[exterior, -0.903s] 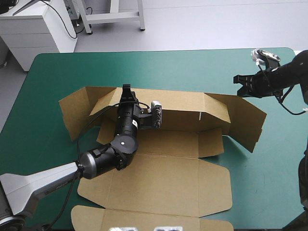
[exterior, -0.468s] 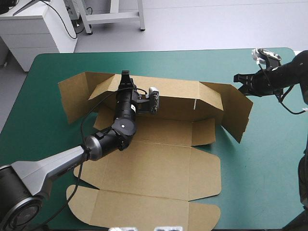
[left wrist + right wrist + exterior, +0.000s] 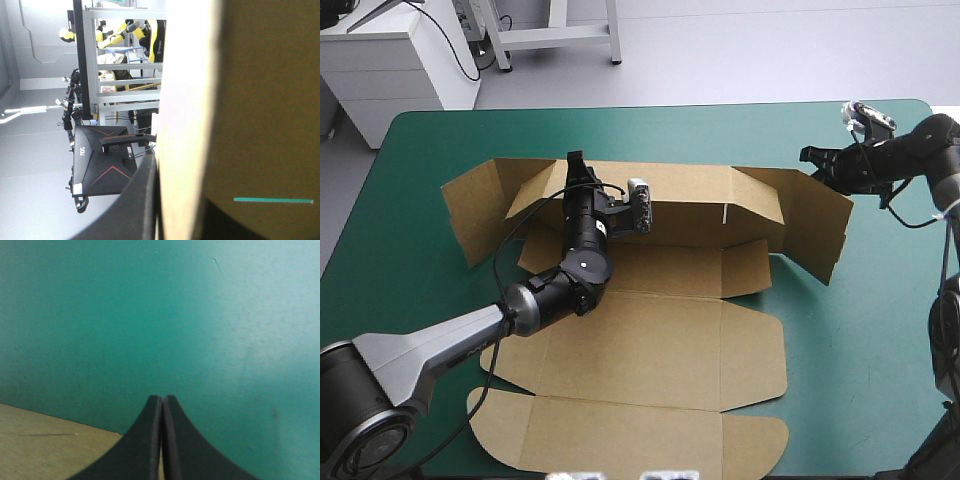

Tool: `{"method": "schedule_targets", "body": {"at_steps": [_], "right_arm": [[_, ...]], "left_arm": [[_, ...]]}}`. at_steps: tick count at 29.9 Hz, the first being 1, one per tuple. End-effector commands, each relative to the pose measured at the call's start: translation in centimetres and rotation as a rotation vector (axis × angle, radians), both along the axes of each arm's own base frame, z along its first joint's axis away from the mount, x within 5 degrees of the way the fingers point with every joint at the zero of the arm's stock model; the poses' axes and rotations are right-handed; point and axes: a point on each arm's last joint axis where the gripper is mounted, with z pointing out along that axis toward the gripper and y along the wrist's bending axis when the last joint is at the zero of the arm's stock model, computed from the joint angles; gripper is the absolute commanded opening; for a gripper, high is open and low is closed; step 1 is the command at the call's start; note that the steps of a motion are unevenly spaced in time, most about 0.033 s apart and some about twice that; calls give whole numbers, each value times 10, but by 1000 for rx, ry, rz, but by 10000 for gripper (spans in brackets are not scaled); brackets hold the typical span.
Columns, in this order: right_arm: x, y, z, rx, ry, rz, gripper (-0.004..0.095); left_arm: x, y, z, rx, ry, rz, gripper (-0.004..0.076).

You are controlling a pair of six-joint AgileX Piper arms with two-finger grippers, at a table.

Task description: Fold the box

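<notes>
The cut-sheet box of brown board (image 3: 650, 350) lies across the middle of the teal-green covered surface (image 3: 880, 330). Its wide near panels are still flat in the lower half of the high view, and its long far wall (image 3: 690, 195) is raised across the centre. The left gripper (image 3: 576, 170), left of centre, has its black jaws nearly closed on the top edge of that wall. In its wrist view the board's edge runs up between them. The right gripper (image 3: 810, 157), at the upper right, has its jaws pressed together into a point just above the right end flap (image 3: 815, 225). Only the cover shows ahead of the tips and board beside them, so it seems to nudge rather than pinch. Just before, this flap splayed out toward the right edge of the frame. Now it still splays out about as much, and the whole sheet has shifted a little. That suggests the right corner is still to be formed. The flap still looks untucked, and the near panels are not yet raised.
</notes>
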Motion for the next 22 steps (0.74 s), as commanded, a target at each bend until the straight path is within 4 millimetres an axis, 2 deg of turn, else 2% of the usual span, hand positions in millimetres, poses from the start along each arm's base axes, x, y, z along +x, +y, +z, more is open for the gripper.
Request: {"method": "schedule_targets", "body": {"at_steps": [1,5,9,11,15,22], "right_arm": [[1,6,30,114,-150,6,-18],[-1,11,29,166,-126,52,-18],[-12,15,26,138,-73,182,-18],[-19,16,27,121,-61,190,-18],[-41,18,24,94,-57,159,-18],[-79,26,11,115,-172,120,-18]], "left_arm": [[-8,0,26,-80,-60,18,-8],[-10,-3,26,-81,-55,4,-8],[-10,-4,25,-84,-52,-1,-8],[-10,-4,25,-82,-51,-4,-8],[-11,-6,25,-73,-42,-34,-8],[-11,-7,24,-75,-38,-43,-8]]}}
